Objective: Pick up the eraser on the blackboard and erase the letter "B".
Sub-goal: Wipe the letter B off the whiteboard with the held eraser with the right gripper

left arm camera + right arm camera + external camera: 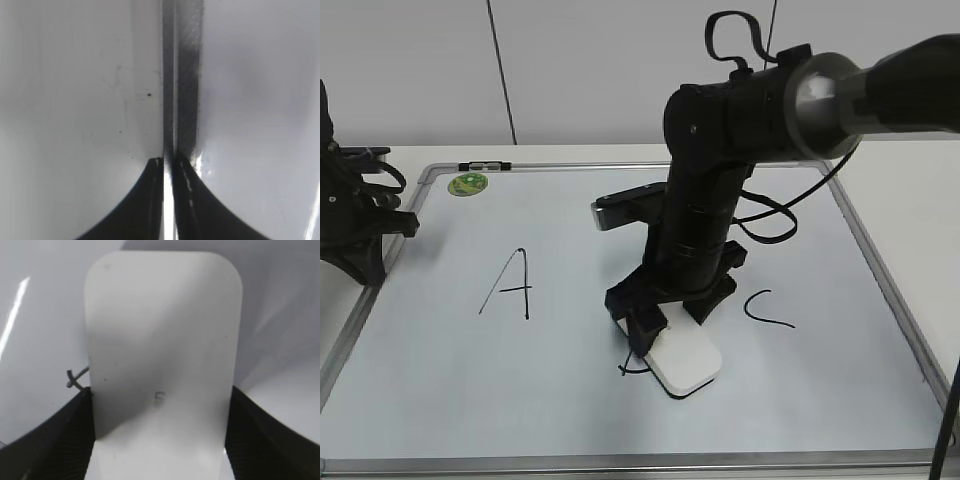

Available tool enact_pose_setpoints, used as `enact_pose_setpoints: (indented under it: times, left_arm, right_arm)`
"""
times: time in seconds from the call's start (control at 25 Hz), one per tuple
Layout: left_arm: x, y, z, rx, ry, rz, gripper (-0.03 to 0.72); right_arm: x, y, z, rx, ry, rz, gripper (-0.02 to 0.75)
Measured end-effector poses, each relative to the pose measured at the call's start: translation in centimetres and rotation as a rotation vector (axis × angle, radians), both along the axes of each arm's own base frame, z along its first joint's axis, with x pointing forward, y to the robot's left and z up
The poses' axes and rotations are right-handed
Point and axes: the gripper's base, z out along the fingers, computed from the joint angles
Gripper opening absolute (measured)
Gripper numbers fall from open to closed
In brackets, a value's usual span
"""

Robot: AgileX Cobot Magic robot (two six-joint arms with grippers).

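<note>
— So what is crowding the big white dry-erase blackboard with the silver metal frame (880, 275) right now?

— Up in its far left corner a small round green magnet (468, 184) is sitting, and a black handwritten "A" (510, 284) and "C" (767, 308) are flanking the middle. The black right arm is reaching down between them and blocking most of the spot (only a scrap of black marker stroke, what shows of the letter "B" (632, 366), is peeking out at the eraser's left edge).

— And the eraser?

— The small white rounded-rectangular plastic eraser (162, 365) is lying flat on the board, with the right gripper (665, 322) pinching its two long sides. The left gripper (169, 167) is resting off at the board's left edge, its fingers pressed together on nothing.

— The surroundings?

— The board is lying on a white table (410, 155), and a pale wall is standing behind it.
</note>
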Motion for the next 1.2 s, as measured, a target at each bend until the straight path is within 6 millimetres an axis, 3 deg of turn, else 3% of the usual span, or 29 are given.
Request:
enact_pose_setpoints:
  times: [0.36,0.52,0.88,1.2]
  left_arm:
    - [0.0,0.0,0.0,0.0,0.0,0.0,0.029]
    - [0.0,0.0,0.0,0.0,0.0,0.0,0.029]
    - [0.0,0.0,0.0,-0.004,0.0,0.002,0.029]
    - [0.0,0.0,0.0,-0.005,0.0,0.004,0.029]
  right_arm:
    - [-4.1,5.0,-0.1,0.021,0.017,0.139,0.534]
    - [-5.1,6.0,-0.1,0.022,0.018,0.171,0.534]
    - [-4.3,5.0,-0.1,-0.108,-0.055,0.142,0.534]
    - [-2.4,3.5,0.3,-0.209,-0.141,0.106,0.534]
